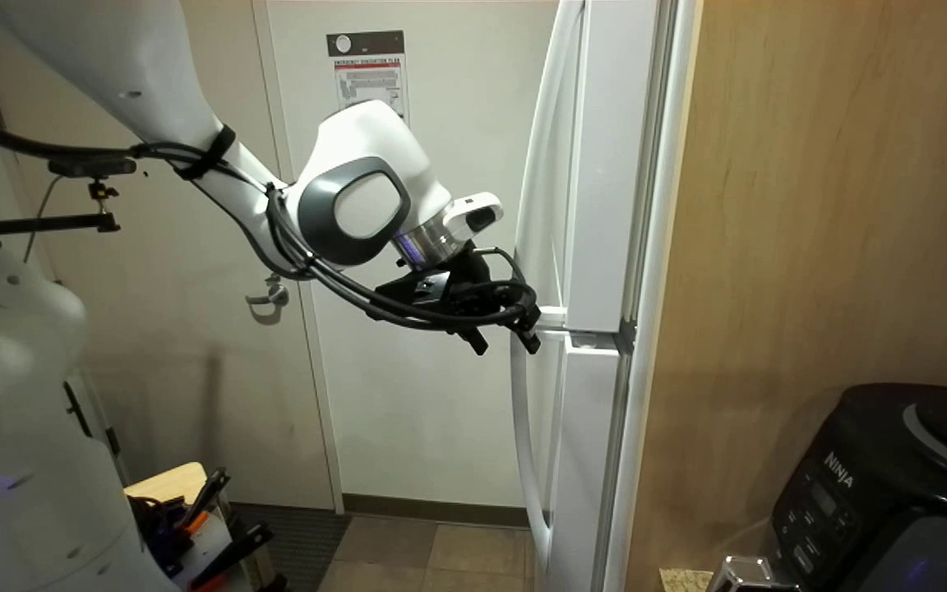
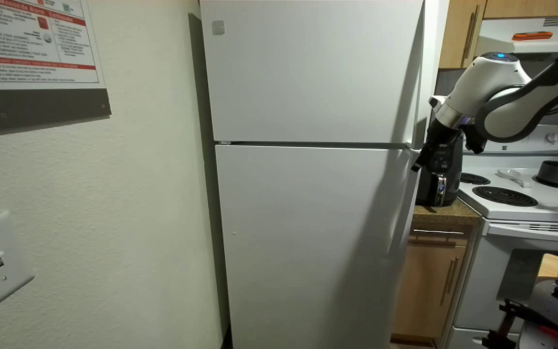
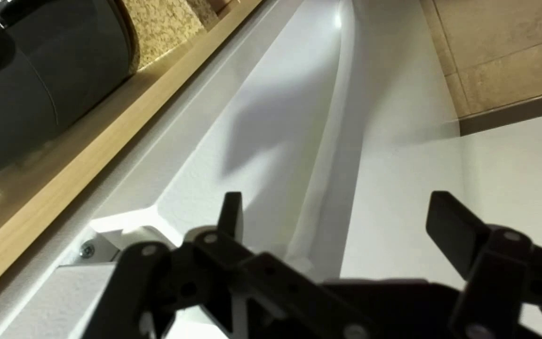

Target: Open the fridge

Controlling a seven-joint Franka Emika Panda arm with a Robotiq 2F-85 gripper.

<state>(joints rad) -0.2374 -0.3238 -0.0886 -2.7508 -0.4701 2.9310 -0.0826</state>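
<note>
The glossy white fridge (image 2: pixel 308 232) shows in both exterior views; its door edges also show in an exterior view (image 1: pixel 590 460). The upper door (image 2: pixel 313 72) and lower door both look shut. The lower door's long curved white handle (image 1: pixel 520 411) runs down from the gap between the doors. My gripper (image 1: pixel 504 342) points downward at the top of this handle, in front of the fridge. In the wrist view my gripper (image 3: pixel 339 216) is open with fingers wide apart. The handle (image 3: pixel 330 136) shows between the fingers, nearer the left one. Contact cannot be told.
A wooden panel (image 1: pixel 819 205) stands beside the fridge, with a black Ninja appliance (image 1: pixel 876 493) on a counter. A white stove (image 2: pixel 550 203) stands past it. A white wall lies on the fridge's other side. A flat room door with a lever handle (image 1: pixel 268 298) is behind the arm.
</note>
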